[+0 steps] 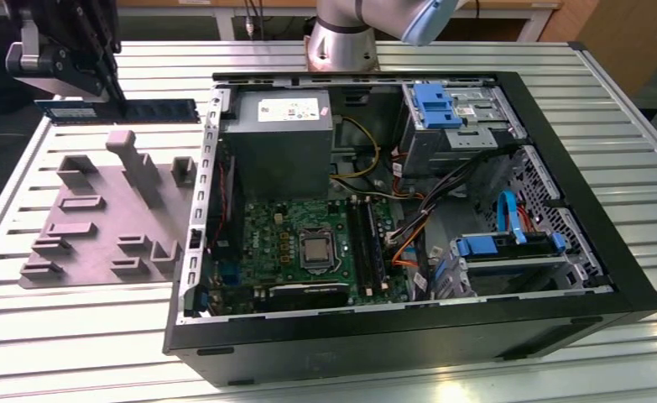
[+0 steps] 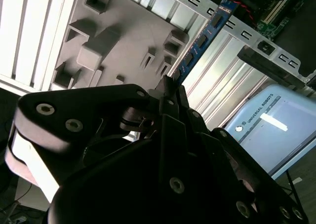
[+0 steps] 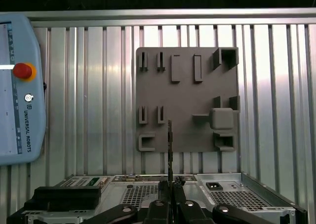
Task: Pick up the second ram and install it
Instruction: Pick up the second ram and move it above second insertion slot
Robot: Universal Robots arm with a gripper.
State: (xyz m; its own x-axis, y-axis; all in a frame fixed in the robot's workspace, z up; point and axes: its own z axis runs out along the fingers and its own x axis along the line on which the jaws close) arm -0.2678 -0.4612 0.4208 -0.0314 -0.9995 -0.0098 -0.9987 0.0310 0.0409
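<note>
Between pinched-shut gripper (image 1: 104, 99) fingers, held second ram (image 1: 160, 110) level, grey holder tray (image 1: 93, 201) below, open computer case (image 1: 418, 340) just beside; judged best kept firmly clamped, untilted, long edge lined with motherboard slots (image 1: 364, 239), clear of cables (image 1: 418, 220).

A line of lettering stands on the teach pendant (image 3: 22, 86), and a printed sticker (image 1: 289, 109) on the power supply (image 1: 274, 155).
</note>
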